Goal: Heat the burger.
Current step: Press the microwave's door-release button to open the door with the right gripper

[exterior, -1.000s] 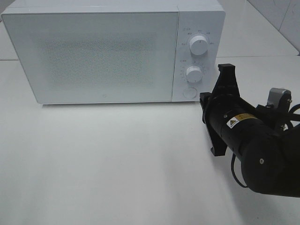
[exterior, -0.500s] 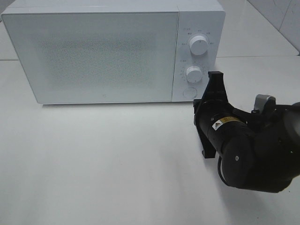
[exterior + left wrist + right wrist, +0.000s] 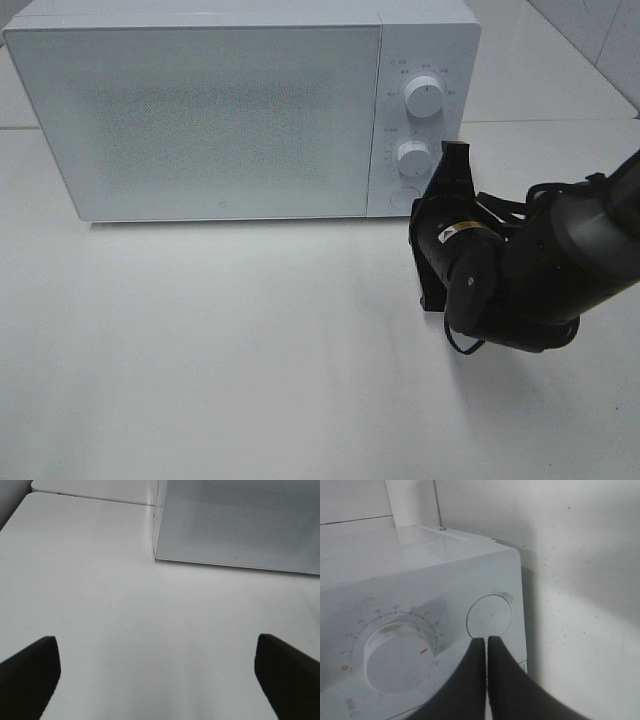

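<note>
Burger can't be seen; microwave [image 3: 200, 110] door shut on the counter [image 3: 200, 350]. Right tool [image 3: 486, 641] clenched, tips right by the round button [image 3: 489, 615]; left tool [image 3: 155, 640] released, jaws wide.

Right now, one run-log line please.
microwave: door closed | right gripper: shut, aimed at round button, contact unclear | left gripper: open, empty | burger: not in view

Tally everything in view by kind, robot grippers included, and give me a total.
microwave: 1
dials: 2
round button: 1
grippers: 2, the left gripper and the right gripper
Total: 6
</note>
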